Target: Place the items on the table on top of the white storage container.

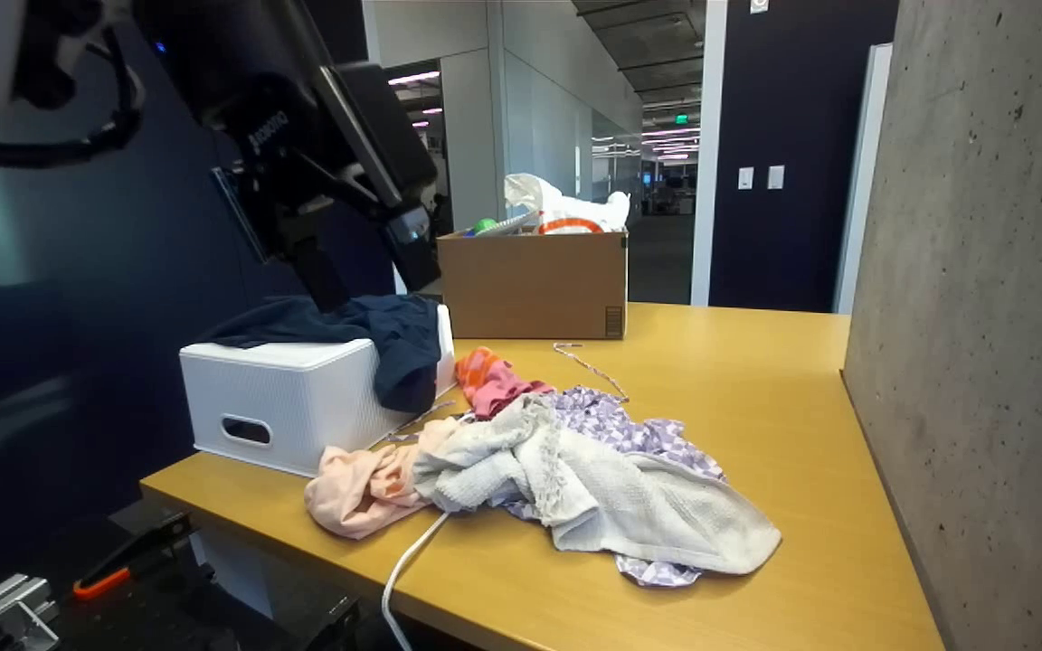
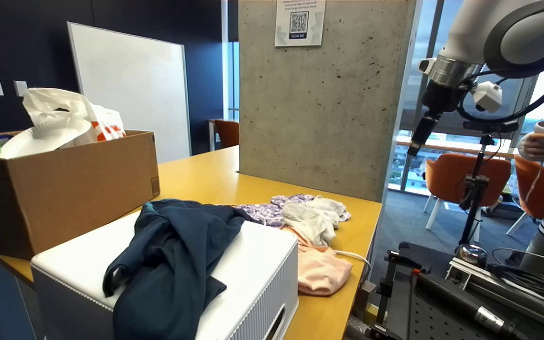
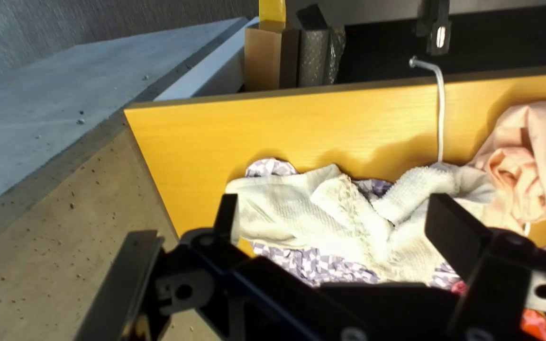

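In an exterior view: navy garment (image 1: 405, 348) drapes over white container (image 1: 331, 398); on counter (image 1: 738, 380), pale towel (image 1: 657, 497) atop purple-patterned cloth (image 1: 602, 416), peach cloth (image 1: 358, 493) alongside. In an exterior view: garment across container top, cardboard box (image 2: 83, 189) near. Wrist view: fingers (image 3: 455, 232) wide apart, towel beyond.

- Smooth plastic, ribbed at the side, is seen in the white storage container (image 2: 253, 257), lower left of an exterior view.
- Soft, matt cloth is shown by the dark blue garment (image 2: 177, 264) there.
- Rough-woven cloth is shown by the pale towel (image 1: 602, 484), lower centre of an exterior view.
- Matt cardboard is seen in the box (image 1: 530, 285), centre.
- Rough, pitted concrete is seen in the pillar (image 1: 973, 271), right.
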